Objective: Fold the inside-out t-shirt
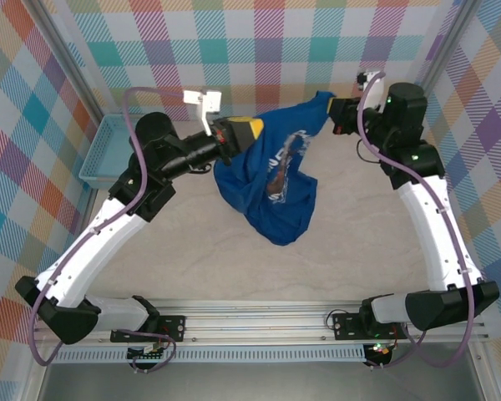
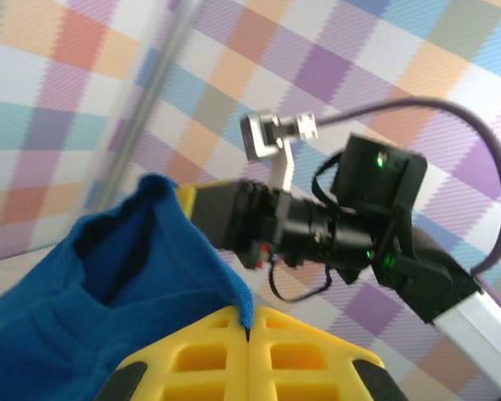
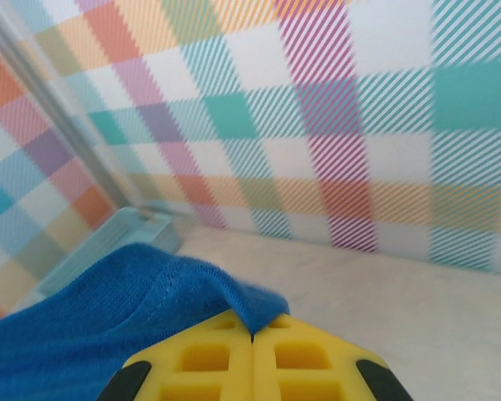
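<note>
The inside-out t-shirt (image 1: 271, 188) hangs in the air over the table (image 1: 367, 251), a little toward 12 o'clock from its middle, strung between the two arms and sagging in a loose bag toward 6 o'clock. Whether its lowest fold rests on the table cannot be told. It looks light, limp and not at all fragile: thin knit cloth that will drape, bunch and swing and will not keep any shape, so a pinch on a hem, shoulder or sleeve edge should carry it better than a grab at the slack middle. The left gripper (image 1: 250, 128) holds the shirt at its 10 o'clock edge; in the left wrist view its yellow fingers (image 2: 209, 355) are pressed fully together with a ridge of blue fabric nipped in the seam between them. The right gripper (image 1: 334, 109) has the shirt's 1 o'clock corner, and in the right wrist view its jaws are likewise closed tight on a thin fold of the cloth. The light blue basket (image 1: 108, 150) sits well apart at 9 o'clock on the table.
</note>
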Available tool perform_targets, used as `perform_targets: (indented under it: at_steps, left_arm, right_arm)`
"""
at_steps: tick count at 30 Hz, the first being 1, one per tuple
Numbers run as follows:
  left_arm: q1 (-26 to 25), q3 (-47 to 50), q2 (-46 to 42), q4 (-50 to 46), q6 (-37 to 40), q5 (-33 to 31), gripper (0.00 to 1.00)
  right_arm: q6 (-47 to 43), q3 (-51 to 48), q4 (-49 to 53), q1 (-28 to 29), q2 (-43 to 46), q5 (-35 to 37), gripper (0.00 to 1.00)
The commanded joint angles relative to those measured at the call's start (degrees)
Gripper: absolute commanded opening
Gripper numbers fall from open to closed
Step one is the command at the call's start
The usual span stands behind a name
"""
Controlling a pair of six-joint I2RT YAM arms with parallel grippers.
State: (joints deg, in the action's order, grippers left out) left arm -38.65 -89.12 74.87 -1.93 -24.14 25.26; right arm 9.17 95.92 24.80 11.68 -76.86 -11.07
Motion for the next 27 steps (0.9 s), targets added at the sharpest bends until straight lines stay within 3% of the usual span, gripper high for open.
perform_targets:
  at_steps: [1,4,9,17,18,22,24,27]
  left_arm:
    - [-3.2,-4.9,4.0,-3.4,2.7,1.6,0.0]
    - [-5.6,-8.2,6.2,-5.6,4.1,2.2,0.0]
    - [-5.8,-7.1,4.2,-6.5,4.6,-1.1,0.0]
    - [-1.5,4.4,-2.2,-15.0,1.5,-20.6,0.0]
    - [-0.7,7.5,-3.0,-16.0,0.5,-22.4,0.0]
    - [2.7,25.0,-7.3,-15.5,-4.5,-26.2,0.0]
    - [3.7,32.0,-7.9,-14.5,-7.0,-26.0,0.0]
    - [4.1,39.6,-7.2,-10.3,-9.7,-25.7,0.0]
  right_arm:
    - [-7.6,8.7,6.1,-2.6,-1.2,10.7,0.0]
    - [-9.2,17.0,7.1,-3.2,-5.1,11.0,0.0]
    - [-7.9,33.3,10.0,-2.6,-16.9,3.2,0.0]
    - [-8.5,60.7,19.9,10.2,-46.0,-3.5,0.0]
    - [-8.4,61.1,20.6,11.5,-48.5,-3.9,0.0]
    - [-8.8,58.3,27.1,15.4,-56.3,-5.5,0.33]
    - [-8.8,54.6,30.9,16.0,-57.1,-6.2,0.42]
    - [-9.9,33.2,27.5,17.9,-48.8,-3.8,0.55]
